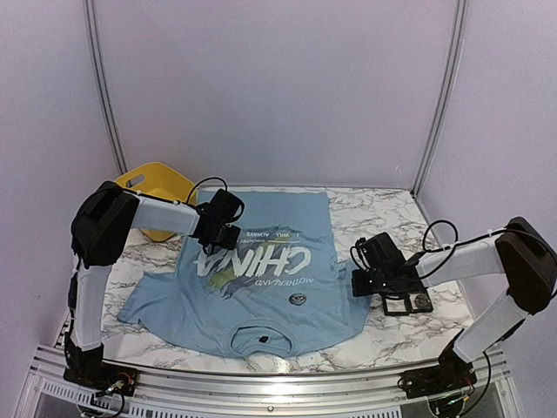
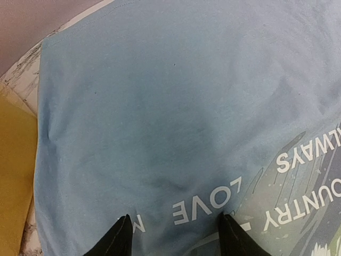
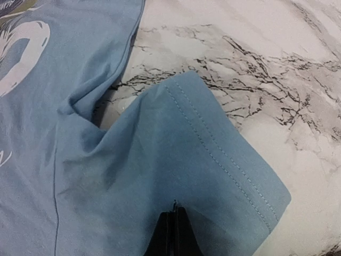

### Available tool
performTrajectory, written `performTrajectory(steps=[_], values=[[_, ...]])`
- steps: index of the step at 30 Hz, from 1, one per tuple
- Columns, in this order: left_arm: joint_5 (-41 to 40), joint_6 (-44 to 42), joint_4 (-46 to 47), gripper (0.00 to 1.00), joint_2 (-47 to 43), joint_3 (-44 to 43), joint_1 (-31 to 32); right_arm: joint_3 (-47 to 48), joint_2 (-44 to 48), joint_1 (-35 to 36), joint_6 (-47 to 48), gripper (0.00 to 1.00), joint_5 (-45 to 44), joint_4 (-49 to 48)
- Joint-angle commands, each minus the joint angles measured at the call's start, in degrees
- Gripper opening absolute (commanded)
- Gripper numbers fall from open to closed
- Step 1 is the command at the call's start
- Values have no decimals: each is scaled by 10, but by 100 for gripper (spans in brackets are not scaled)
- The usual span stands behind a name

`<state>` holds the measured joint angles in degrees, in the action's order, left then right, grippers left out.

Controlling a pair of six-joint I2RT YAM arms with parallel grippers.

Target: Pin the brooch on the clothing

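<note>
Brooch – top cam only (R gripper pinches clothing).

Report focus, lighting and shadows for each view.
Top external: soft even light, slightly hazy, no glare on the T-shirt. Left wrist: lettering readable, fingertips dark silhouettes. Right wrist: sleeve stitching sharp, shadow pooled in the fold.

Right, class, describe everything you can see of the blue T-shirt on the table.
The T-shirt is light blue, soft-looking and short-sleeved, with white CHINA lettering, smaller white text and yellow-green streaks. It lies print-up on the marble table, collar nearest the arms, slightly rumpled. A small round brooch rests on its chest. The left gripper, fingers apart, sits over the small text. The right gripper, shut, pinches a stitched sleeve.
</note>
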<state>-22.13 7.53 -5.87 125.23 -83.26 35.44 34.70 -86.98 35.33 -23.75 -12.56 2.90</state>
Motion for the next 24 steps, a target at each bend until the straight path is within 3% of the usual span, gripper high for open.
performTrajectory(steps=[1,5,11,14,20,24], values=[[-37,-14,-64,57,38,-7,-13,13,-4,-7,21,0,9,52],[-15,-32,-52,60,15,-16,-13,45,-5,-6,49,0,30,72],[3,-53,-26,63,-98,25,0,105,27,10,94,0,63,83],[6,-17,-21,63,-182,88,14,124,29,61,128,0,93,61],[21,86,-17,61,-325,274,43,114,-5,182,162,0,259,3],[35,140,-30,59,-381,359,78,93,-43,233,138,0,287,-19]])
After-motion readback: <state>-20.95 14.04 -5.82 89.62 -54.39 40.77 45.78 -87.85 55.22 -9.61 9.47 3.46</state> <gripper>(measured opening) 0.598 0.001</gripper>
